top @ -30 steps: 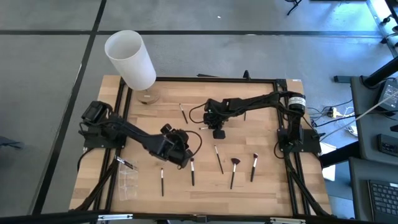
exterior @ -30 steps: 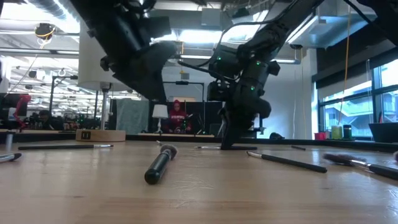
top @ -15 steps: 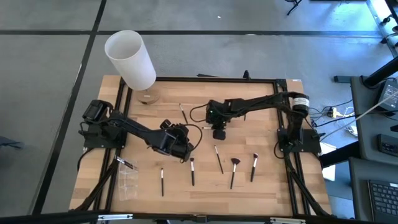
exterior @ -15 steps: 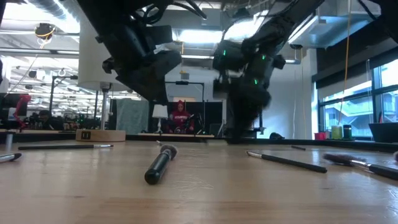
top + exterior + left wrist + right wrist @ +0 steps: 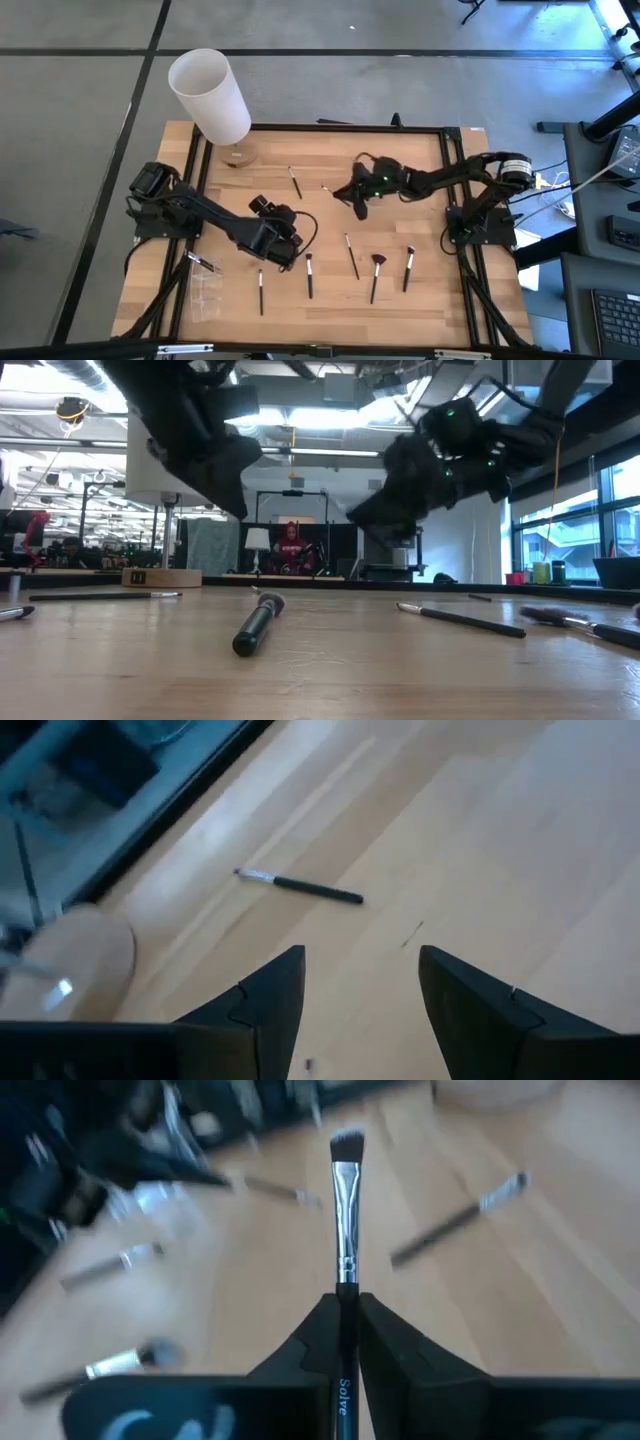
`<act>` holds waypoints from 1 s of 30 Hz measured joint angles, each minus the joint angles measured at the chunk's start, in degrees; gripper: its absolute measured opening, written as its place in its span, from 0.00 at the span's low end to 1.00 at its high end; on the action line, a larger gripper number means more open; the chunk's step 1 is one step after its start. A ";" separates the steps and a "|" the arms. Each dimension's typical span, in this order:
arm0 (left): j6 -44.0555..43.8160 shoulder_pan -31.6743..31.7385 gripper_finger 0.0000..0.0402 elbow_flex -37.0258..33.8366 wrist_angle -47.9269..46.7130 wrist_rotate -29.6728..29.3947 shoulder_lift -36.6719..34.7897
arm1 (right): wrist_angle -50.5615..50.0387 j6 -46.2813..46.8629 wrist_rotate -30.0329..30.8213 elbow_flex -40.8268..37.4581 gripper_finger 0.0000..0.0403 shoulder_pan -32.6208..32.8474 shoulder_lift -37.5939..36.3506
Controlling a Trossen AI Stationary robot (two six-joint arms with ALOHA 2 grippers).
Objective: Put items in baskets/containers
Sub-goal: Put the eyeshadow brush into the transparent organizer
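Observation:
My right gripper (image 5: pixel 347 1305) is shut on a thin dark-handled brush with a silver ferrule (image 5: pixel 346 1190). It hangs above the middle of the table (image 5: pixel 358 198). My left gripper (image 5: pixel 360 970) stands open over the wood left of centre (image 5: pixel 275 240), with nothing between its fingers. A dark brush (image 5: pixel 300 887) lies flat beyond it. Several more brushes lie flat on the table: one at the back (image 5: pixel 295 182) and others toward the near edge (image 5: pixel 309 275) (image 5: pixel 376 272). The see-through container (image 5: pixel 205 293) sits at the near left. My right gripper pinches the brush's dark handle (image 5: pixel 346 1292) between its two fingers, which lie along the brush. The ferrule and tuft (image 5: pixel 347 1145) stick straight out past the fingertips. The brush is lifted clear of the table and lies close to level.
A tall white cylinder (image 5: pixel 210 95) on a round wooden base (image 5: pixel 238 157) stands at the far left corner. A black frame (image 5: pixel 350 128) runs around the table. One short brush (image 5: pixel 258 625) lies close to the low camera.
My right gripper has risen off the table. It has tipped from pointing down to nearly level. The brush has come up with it and is now clear of the wood.

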 joint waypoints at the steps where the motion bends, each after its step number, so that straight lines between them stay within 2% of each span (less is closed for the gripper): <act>1: 3.82 0.87 0.48 0.00 0.57 1.95 -0.64 | 2.88 0.90 0.18 -0.29 0.08 -0.01 -0.07; 7: 21.03 7.88 0.48 0.00 9.03 15.22 -4.53 | 5.43 2.99 3.21 -0.65 0.08 -0.02 -0.77; 14: 34.29 10.02 0.48 0.00 24.28 17.04 -4.92 | 3.40 3.17 -2.56 -1.62 0.08 0.84 -3.50; 21: 32.61 8.45 0.48 -0.07 19.50 13.46 -5.14 | 2.76 1.24 -2.28 -5.60 0.08 0.59 -8.88; 25: 28.39 10.34 0.48 -5.34 18.76 14.49 -5.93 | 1.77 1.16 -2.19 -7.59 0.08 0.22 -10.80; 27: 25.52 11.97 0.48 -9.79 22.10 16.77 -6.76 | 2.14 1.18 -1.48 -8.45 0.08 0.49 -10.82; 30: 24.16 13.67 0.48 -16.63 33.63 21.94 -7.50 | 2.05 0.77 1.35 -8.76 0.08 1.32 -10.82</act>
